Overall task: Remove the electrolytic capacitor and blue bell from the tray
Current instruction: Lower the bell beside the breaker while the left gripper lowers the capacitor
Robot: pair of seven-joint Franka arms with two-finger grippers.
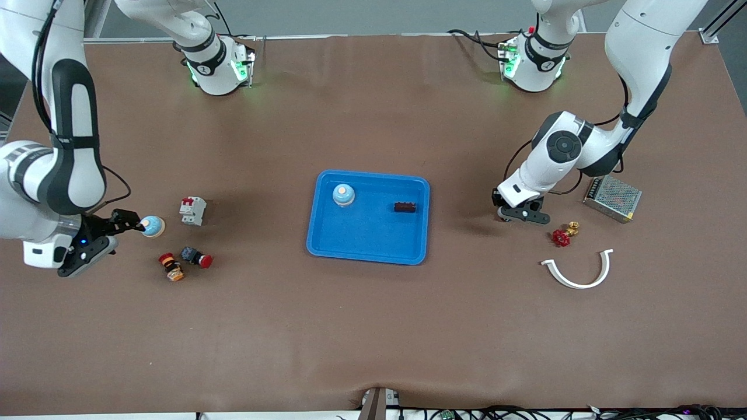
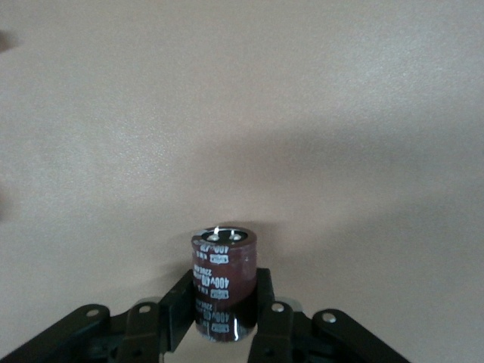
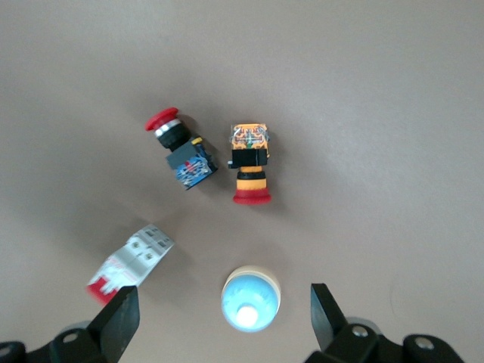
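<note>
The left gripper (image 2: 227,318) has its jaws clamped on the sides of a dark cylindrical capacitor (image 2: 222,283), which lies on its side between them with its printed sleeve and end terminals visible in the left wrist view. In the front view this gripper (image 1: 521,213) is above bare bench (image 1: 373,338) between the blue tray (image 1: 367,251) and a red valve handle (image 1: 561,237), toward the left arm's end.

The right gripper (image 3: 227,321) has its jaws wide apart, one on each side of a light blue bell (image 3: 250,299) with nothing gripped; the bell sits on the bench at the right arm's end, and in the front view the right gripper (image 1: 125,224) is at this bell (image 1: 152,226).

Beside this bell lie a white circuit breaker (image 1: 192,210), a black push button with a red cap (image 1: 196,256) and an orange-banded push button (image 1: 171,267), the two buttons nearer the front camera than the breaker.

The tray at mid-bench holds a second light blue bell (image 1: 344,195) and a small dark block (image 1: 405,206), well apart.

Toward the left arm's end: a metal mesh-covered box (image 1: 612,198), a brass fitting (image 1: 573,227) just beside the valve handle, and a white curved strip (image 1: 578,271) nearer the front camera
</note>
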